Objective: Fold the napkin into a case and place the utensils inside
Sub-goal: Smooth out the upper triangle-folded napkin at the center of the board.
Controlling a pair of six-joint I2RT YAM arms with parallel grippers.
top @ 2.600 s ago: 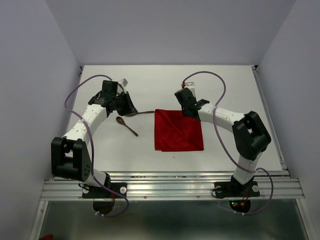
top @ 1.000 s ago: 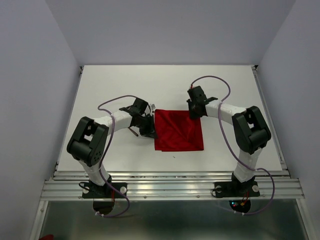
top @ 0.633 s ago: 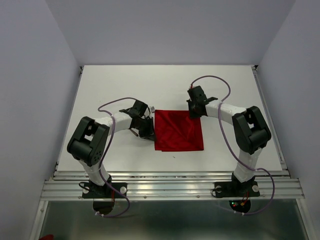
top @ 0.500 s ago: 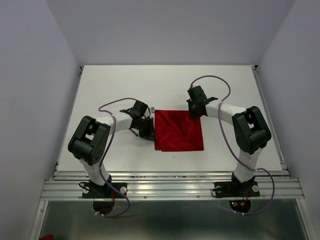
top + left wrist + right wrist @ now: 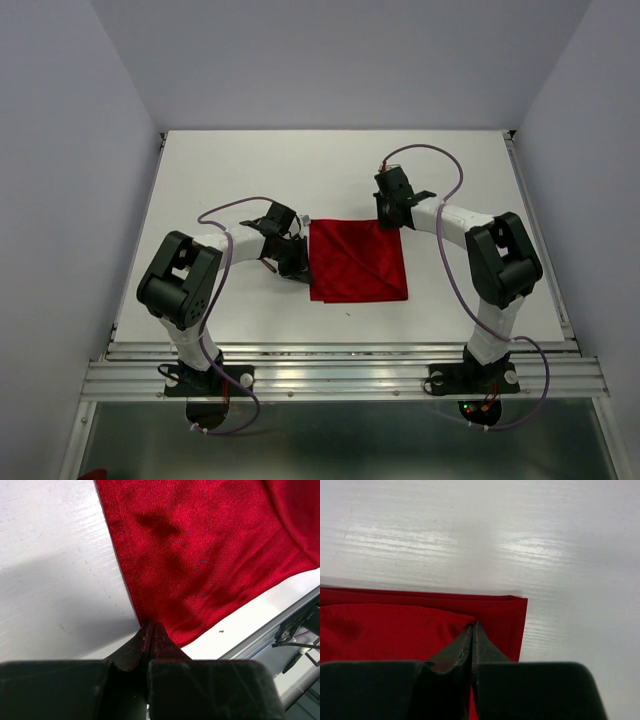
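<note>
Napkin (image 5: 357, 262) lies flat on the table (image 5: 300, 170), a red square stretched between your two pincers. Your left gripper (image 5: 149, 626) has its jaws pressed together right where the cloth's edge runs into the tips. It seems to have the hem nipped, though the tips hide the bite. From there the red spreads ahead and to the right. Your right gripper (image 5: 472, 627) is clamped on a corner, with puckered fabric at its tips, the folded hem just ahead and bare table beyond.
</note>
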